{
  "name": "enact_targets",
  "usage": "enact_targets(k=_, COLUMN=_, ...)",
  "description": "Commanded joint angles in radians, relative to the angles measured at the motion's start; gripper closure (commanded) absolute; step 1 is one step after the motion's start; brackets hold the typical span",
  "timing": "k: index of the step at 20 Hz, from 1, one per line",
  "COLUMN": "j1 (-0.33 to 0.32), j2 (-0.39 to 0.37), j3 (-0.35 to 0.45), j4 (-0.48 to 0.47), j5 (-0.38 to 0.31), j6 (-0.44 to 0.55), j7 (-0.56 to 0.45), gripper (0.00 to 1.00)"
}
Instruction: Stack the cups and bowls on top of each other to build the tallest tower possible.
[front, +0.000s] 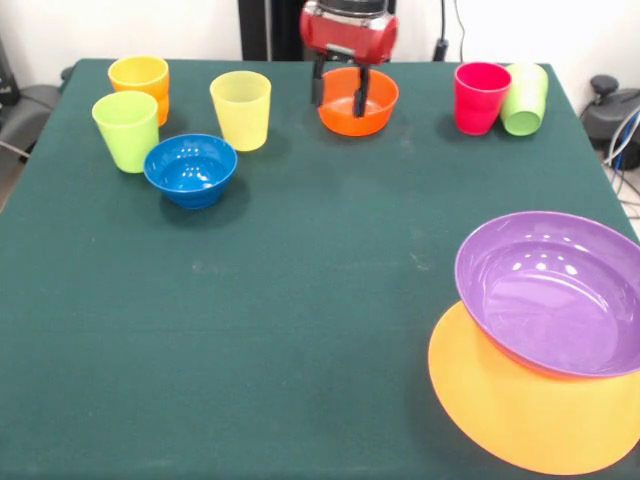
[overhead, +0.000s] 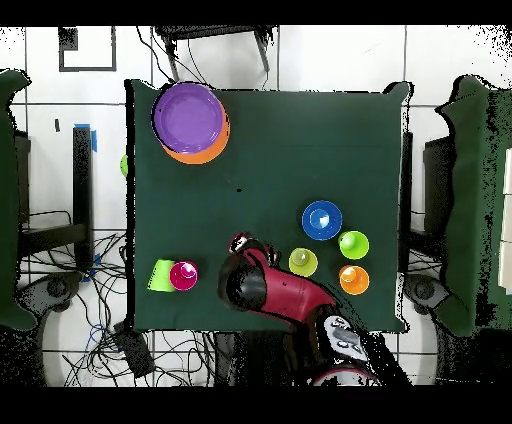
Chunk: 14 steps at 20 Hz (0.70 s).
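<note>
Grasping step: gripper hangs at the red-orange bowl at the table's far edge, fingers spread and straddling the left rim — nothing held. Advice: close squarely on the rim, lift straight. Destination — purple bowl, nested on orange-yellow bowl.
</note>
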Motion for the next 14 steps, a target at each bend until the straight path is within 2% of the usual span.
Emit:
enact_targets(k=1, j1=0.075, j2=-0.030, j3=0.028, j4=0.080, j5=0.052, j6=0.026, j7=0.222, gripper=0.00)
enact_targets(k=5, j1=0.092, j2=-0.024, j3=0.008, j4=0.079, j5=0.054, j6=0.030, j7=0.236, gripper=0.00)
enact_targets(k=8, j1=0.065, j2=-0.001, j3=0.036, j4=0.080, j5=0.017, j6=-0.019, j7=0.242, gripper=0.00)
enact_targets(k=14, j1=0.085, j2=0.045, j3=-0.011, j4=0.054, j5=-0.001, j6=-0.070, j7=0.237, gripper=0.00)
